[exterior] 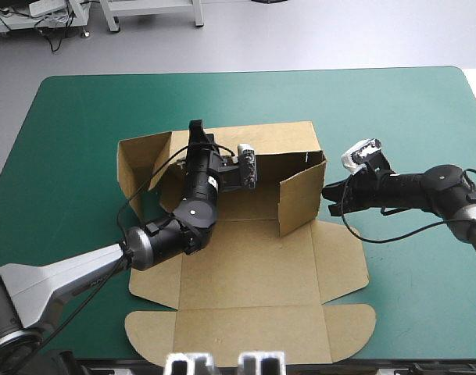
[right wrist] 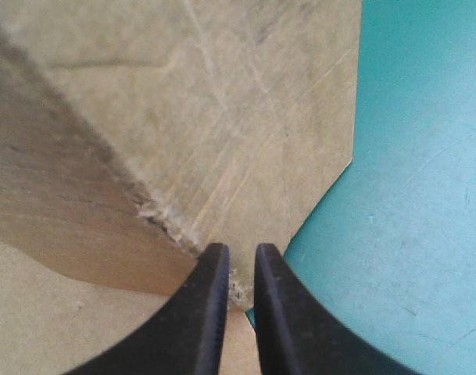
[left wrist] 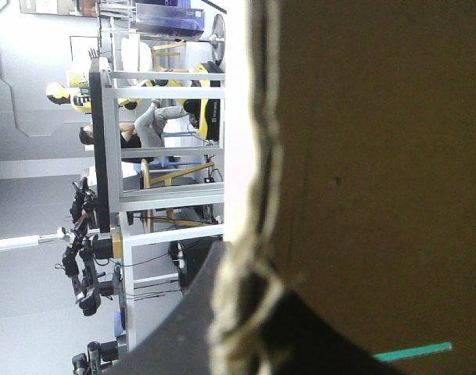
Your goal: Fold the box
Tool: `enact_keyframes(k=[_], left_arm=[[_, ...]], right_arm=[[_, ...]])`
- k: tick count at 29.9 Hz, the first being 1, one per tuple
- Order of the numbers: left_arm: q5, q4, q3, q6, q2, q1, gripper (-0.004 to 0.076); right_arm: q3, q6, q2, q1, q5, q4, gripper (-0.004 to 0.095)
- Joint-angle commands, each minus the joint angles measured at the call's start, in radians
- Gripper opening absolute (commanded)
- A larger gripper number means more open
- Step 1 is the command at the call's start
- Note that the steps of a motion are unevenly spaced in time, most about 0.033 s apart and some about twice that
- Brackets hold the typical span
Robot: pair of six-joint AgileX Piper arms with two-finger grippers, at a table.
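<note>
Nearest to me lay the lid (exterior: pixel 249 336) of the brown box (exterior: pixel 249 262), flat on the counter (exterior: pixel 66 117) at six o'clock, with a rounded tab at each near corner. Beyond it the box's floor lay flat as well. A broad rounded flap (exterior: pixel 343 262) was spread on the teal-green cover at about four o'clock of the sheet. The whole box sat slightly to the near side of the counter's middle.

Further in, the walls were up. The right wall (exterior: pixel 302 197) stood upright at three o'clock of the floor. The right end effector (right wrist: pixel 238 254) reached in from three o'clock and touched the wall's outer side near the far corner. Its black fingers were all but together, with only a slim gap between the tips. A frayed fold of the board lay just beyond that gap.

The left arm entered from seven o'clock and stretched over the floor to the back wall (exterior: pixel 277 141) at twelve o'clock. The left end effector (exterior: pixel 195 131) sat on that wall's top edge, towards its eleven-o'clock end. Seen from the wrist, the board's rough edge ran up between two dark finger shapes. It looked pinched closed on the board, though the fingers were blurred. At ten o'clock the left flap (exterior: pixel 137 166) leaned outward, half raised, well apart from the right end effector.
</note>
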Motion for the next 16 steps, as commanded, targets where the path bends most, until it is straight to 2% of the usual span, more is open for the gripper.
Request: enact_keyframes(k=[1,4,8,16], left_arm=[[0.053,0.005,-0.023,-0.02,-0.037,-0.006,-0.001],[0.053,0.005,-0.023,-0.02,-0.037,-0.006,-0.001],[0.053,0.005,-0.023,-0.02,-0.037,-0.006,-0.001],[0.053,0.005,-0.023,-0.02,-0.037,-0.006,-0.001]], right_arm=[[-0.02,-0.011,-0.04,0.004,0.016,0.015,0.0243],[-0.02,-0.019,-0.04,0.004,0.018,0.001,0.0291],[-0.02,-0.052,-0.04,0.004,0.022,0.004,0.0305],[-0.02,-0.112,-0.04,0.004,-0.018,0.054,0.0357]])
